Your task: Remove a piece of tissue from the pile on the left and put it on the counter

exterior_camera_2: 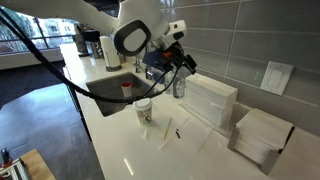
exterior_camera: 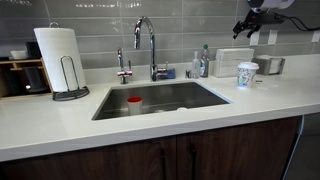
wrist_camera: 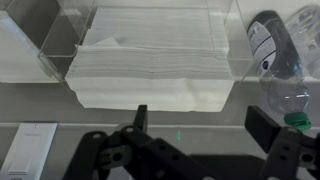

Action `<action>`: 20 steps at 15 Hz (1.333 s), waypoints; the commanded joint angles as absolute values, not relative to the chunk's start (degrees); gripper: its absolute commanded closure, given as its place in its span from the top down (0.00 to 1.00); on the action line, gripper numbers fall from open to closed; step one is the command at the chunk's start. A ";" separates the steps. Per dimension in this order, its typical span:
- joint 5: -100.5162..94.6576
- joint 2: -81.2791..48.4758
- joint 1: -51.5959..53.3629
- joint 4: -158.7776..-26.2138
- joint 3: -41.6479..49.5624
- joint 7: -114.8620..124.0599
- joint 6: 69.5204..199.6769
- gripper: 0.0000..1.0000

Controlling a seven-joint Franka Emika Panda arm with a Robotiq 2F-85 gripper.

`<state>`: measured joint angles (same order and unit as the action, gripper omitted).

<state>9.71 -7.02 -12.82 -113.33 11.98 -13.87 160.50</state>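
Hovering above the counter (wrist_camera: 120, 112), the gripper (wrist_camera: 200, 120) has its jaws spread wide with nothing between them. In the wrist view its two dark fingers (wrist_camera: 140, 116) frame the front of the pile (wrist_camera: 160, 75). That pile is a neat block of folded white tissues standing on the counter, and its top sheet (wrist_camera: 160, 40) lies flat and untouched. A clear bottle (wrist_camera: 272, 55) stands just beside the pile. In an exterior view the gripper (exterior_camera_2: 178, 68) hangs near the pile (exterior_camera_2: 212, 100), not touching it. A printed paper cup (exterior_camera_2: 143, 112) stands close by, between the pile and the sink (exterior_camera_2: 105, 92).
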 commanded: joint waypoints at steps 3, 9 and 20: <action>15.04 -15.86 -15.24 -105.16 10.70 -18.21 161.26 1.00; 17.48 -21.55 -16.85 -99.41 10.31 -18.60 160.81 1.00; 12.46 -27.27 -20.52 -93.49 6.83 -16.67 159.59 0.75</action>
